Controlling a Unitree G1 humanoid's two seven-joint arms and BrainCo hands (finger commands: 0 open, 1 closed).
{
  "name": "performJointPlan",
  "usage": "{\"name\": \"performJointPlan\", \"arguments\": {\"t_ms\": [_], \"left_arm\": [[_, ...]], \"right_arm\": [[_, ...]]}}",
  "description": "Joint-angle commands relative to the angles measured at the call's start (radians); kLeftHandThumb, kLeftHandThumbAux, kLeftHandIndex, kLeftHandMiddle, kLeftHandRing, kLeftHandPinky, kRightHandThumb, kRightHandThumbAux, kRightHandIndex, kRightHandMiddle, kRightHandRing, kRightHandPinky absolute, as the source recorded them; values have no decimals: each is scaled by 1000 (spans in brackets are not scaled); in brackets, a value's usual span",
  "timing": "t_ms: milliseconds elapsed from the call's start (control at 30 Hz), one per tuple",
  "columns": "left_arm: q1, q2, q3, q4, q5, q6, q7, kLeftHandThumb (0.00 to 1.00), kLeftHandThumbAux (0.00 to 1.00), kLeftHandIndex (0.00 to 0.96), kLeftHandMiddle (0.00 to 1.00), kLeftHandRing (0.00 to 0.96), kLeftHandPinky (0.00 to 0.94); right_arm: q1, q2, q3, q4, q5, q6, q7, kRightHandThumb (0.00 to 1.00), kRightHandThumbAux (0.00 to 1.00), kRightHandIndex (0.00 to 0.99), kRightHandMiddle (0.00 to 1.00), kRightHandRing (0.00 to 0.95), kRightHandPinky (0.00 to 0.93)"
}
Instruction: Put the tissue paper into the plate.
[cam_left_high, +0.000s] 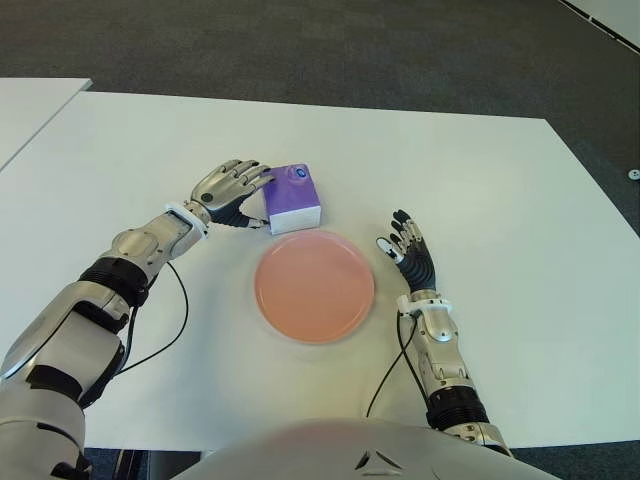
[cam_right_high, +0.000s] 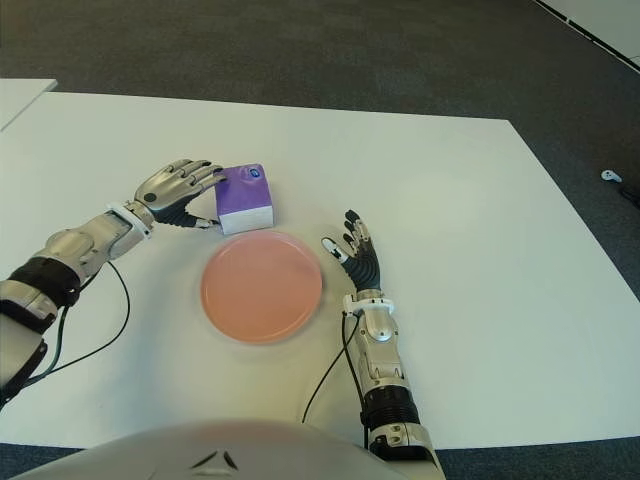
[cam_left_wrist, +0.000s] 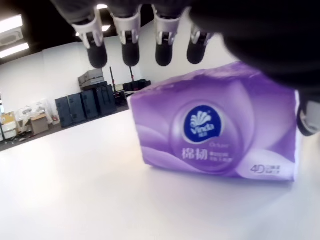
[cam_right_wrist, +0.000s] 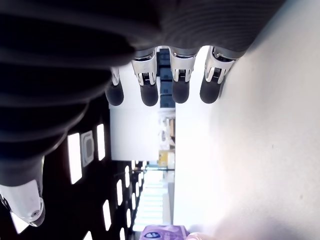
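Left hand is at the purple tissue pack, fingers arched over its top, thumb at its side, not clearly gripping; the pack sits on the white table, just behind the pink plate. Right hand shows right of the plate, fingers spread, empty

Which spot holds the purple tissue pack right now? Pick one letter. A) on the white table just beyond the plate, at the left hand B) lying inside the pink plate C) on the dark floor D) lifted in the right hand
A: the tissue pack stands on the table just past the plate's far rim, with the left hand reaching around it; the right hand shows open beside the plate.
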Motion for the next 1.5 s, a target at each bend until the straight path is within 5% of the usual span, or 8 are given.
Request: {"name": "performJointPlan", "arguments": {"t_ms": [33,500,1133,1367,1500], "left_arm": [[22,18,-10,-22,-9,-27,-29,18,277,0,0,0,0],[48,44,7,-76,-36,-66,-70,17,266,0,0,0,0],[95,160,95,-303,-58,-94,-169,0,277,0,0,0,0],[81,163,101,-316,-32,-77,-166,0,276,0,0,0,0],[9,131,66,-226,33,-52,-123,0,279,0,0,0,0]], "right_arm": [[97,11,10,89,-5,105,2,70,578,0,0,0,0],[97,14,11,81,-3,127,0,89,559,0,0,0,0],[98,9,15,69,6,155,17,40,599,0,0,0,0],[87,9,12,83,9,157,19,30,602,0,0,0,0],[84,11,12,105,9,135,23,26,607,0,0,0,0]]}}
